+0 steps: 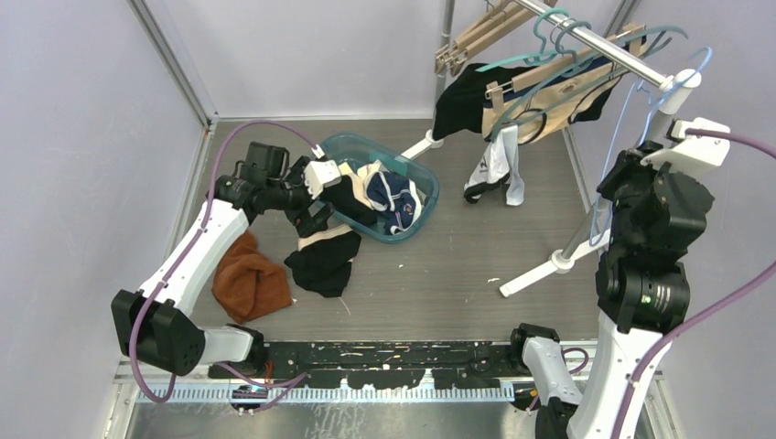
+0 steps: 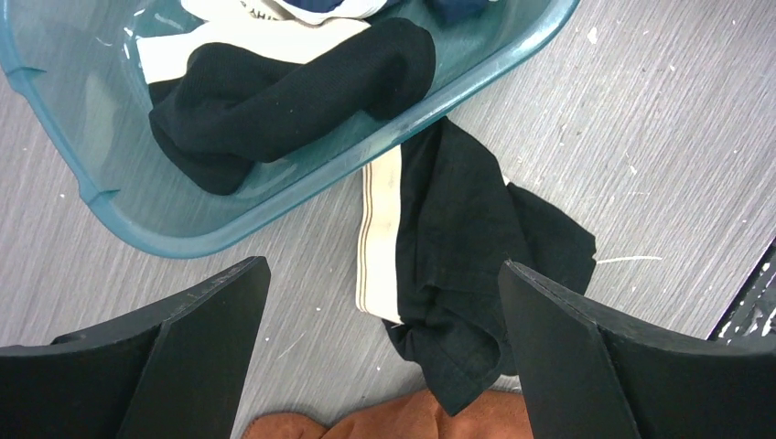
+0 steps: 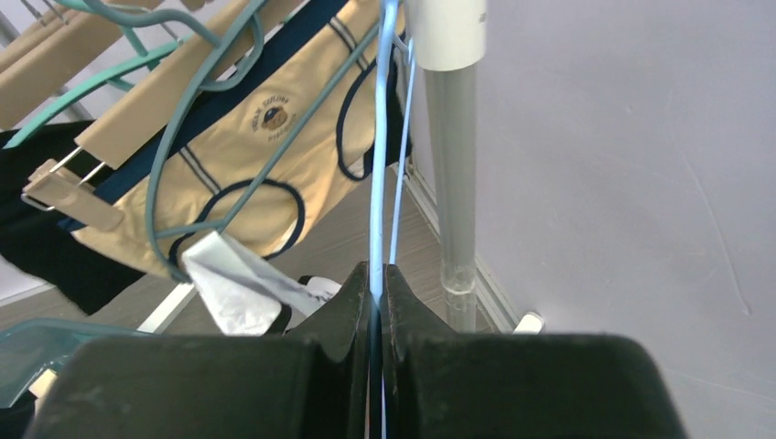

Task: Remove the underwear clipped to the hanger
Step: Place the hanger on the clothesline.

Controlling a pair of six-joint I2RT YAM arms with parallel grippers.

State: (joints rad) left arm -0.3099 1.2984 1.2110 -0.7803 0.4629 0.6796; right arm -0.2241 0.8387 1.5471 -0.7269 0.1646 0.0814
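Note:
Tan underwear with navy trim (image 3: 247, 183) is clipped to a wooden hanger (image 3: 69, 197) on the rack rail; it also shows in the top view (image 1: 549, 102). My right gripper (image 3: 377, 279) is shut on the wire of a light blue hanger (image 3: 382, 137) next to the rack's post, to the right of the tan underwear. In the top view that gripper (image 1: 645, 151) is high at the rail's right end. My left gripper (image 2: 384, 270) is open and empty above black underwear with a white waistband (image 2: 458, 238) lying on the table beside the teal basin (image 2: 110, 210).
The basin (image 1: 423, 178) holds several garments. A brown cloth (image 1: 247, 282) lies left of the black underwear (image 1: 322, 261). Black (image 1: 462, 96) and white-grey (image 1: 499, 165) garments hang from the rack. The rack's white feet (image 1: 540, 270) spread over the table. Teal hangers (image 1: 549, 27) sit on the rail.

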